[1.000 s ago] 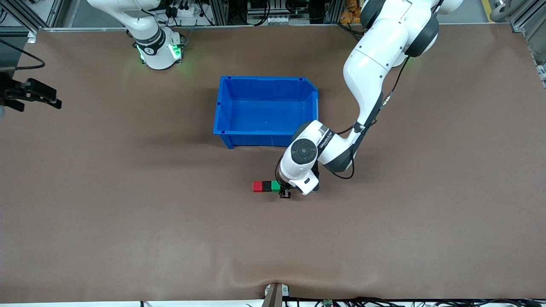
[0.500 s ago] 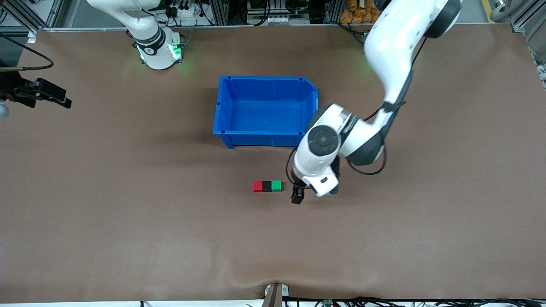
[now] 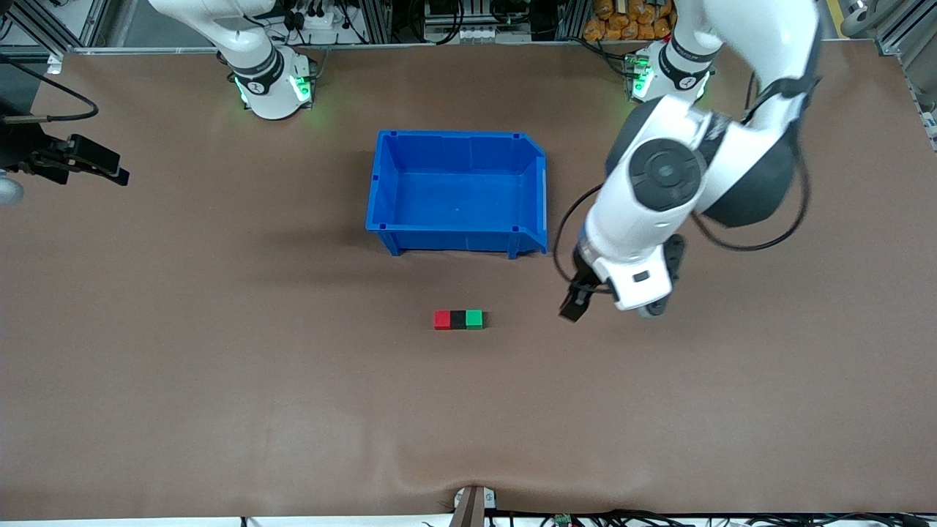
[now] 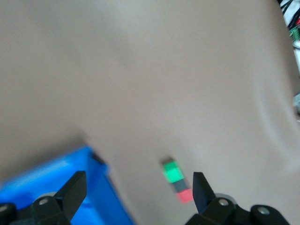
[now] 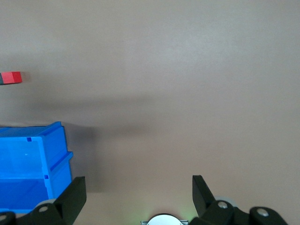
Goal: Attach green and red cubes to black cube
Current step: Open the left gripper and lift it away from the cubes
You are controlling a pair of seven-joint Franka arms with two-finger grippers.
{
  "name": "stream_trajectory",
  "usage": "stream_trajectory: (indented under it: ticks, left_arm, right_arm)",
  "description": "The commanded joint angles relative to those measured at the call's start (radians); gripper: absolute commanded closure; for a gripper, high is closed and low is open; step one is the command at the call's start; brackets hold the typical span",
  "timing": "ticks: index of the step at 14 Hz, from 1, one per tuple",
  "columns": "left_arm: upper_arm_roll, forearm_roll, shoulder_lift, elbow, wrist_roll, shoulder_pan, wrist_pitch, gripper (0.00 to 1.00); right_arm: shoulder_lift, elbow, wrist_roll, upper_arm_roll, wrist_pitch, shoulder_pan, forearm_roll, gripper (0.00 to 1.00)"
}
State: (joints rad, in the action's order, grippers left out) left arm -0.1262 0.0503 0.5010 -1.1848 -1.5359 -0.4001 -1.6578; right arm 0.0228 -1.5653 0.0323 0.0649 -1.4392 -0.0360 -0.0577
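Note:
The red cube (image 3: 441, 320), black cube (image 3: 457, 319) and green cube (image 3: 474, 319) lie in one touching row on the brown table, black in the middle, green toward the left arm's end. My left gripper (image 3: 573, 305) hangs open and empty over bare table, apart from the green cube on that same side. In the left wrist view the green cube (image 4: 173, 172), black cube (image 4: 179, 185) and red cube (image 4: 185, 196) show beside the open left gripper (image 4: 138, 191). My right gripper (image 3: 110, 167) waits open over the right arm's end of the table; its view catches the red cube (image 5: 11, 77).
A blue bin (image 3: 454, 239) stands farther from the front camera than the cube row, with nothing seen inside it. It also shows as the bin wall (image 4: 56, 180) and the bin rim (image 5: 33, 133). The arms' bases stand along the table's edge farthest from the front camera.
My left gripper has let go of the green cube, risen and swung away toward the left arm's end. The cube row has stayed put. The right gripper shifted slightly.

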Motion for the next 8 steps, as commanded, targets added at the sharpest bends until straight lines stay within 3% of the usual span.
stream_trajectory:
  ticks: [1, 5, 8]
  left_arm:
    - [-0.004, 0.022, -0.136, -0.055, 0.146, 0.043, 0.076, 0.0]
    - [-0.007, 0.02, -0.278, -0.058, 0.483, 0.154, 0.229, 0.0]
    - [-0.007, 0.022, -0.36, -0.102, 0.78, 0.257, 0.263, 0.0]
  right_arm:
    - [0.014, -0.005, 0.02, 0.003, 0.0, -0.013, -0.008, 0.0]
    - [0.015, -0.009, 0.018, 0.003, 0.003, -0.012, 0.005, 0.0]
    - [0.016, -0.007, 0.02, 0.003, -0.006, -0.013, 0.013, 0.0]
